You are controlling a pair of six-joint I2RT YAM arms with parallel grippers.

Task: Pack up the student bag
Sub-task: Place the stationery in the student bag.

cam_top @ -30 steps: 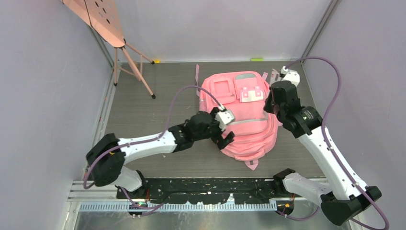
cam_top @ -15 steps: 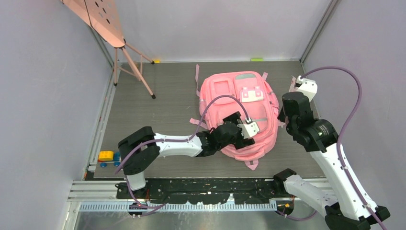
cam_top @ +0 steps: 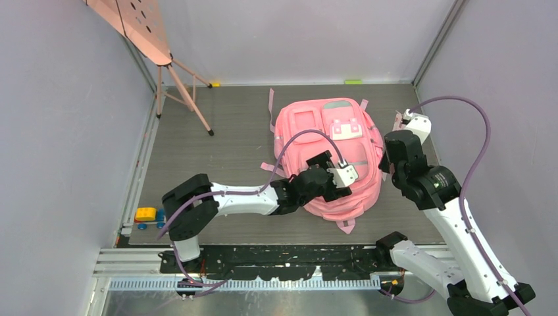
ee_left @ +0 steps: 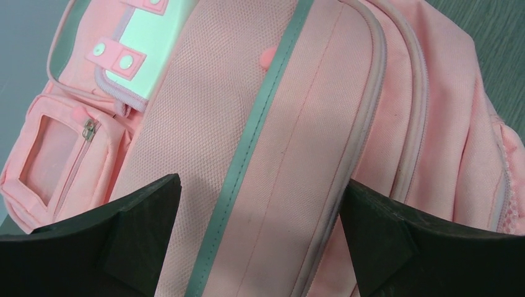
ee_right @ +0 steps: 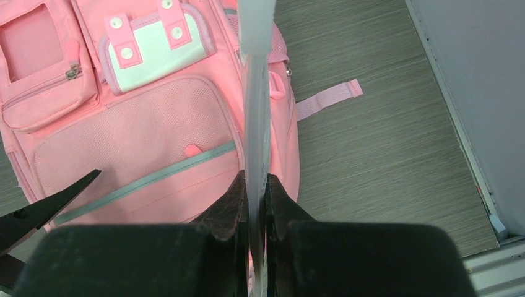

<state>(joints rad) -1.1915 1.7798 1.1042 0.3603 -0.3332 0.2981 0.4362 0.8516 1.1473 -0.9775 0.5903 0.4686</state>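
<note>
The right gripper [ee_right: 254, 185] has slid a little closer to the student bag [cam_top: 309, 128], which lies just left of it, and pinches a thin white flat thing [ee_right: 257, 74]. The left gripper [ee_left: 257, 189] hangs right over the bag, fingers wide apart.

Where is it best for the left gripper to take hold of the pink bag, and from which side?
Probably the raised piped seam of the front pocket, from straight above: the student bag lies flat, front up, and that ridge lies under the open left gripper.
</note>
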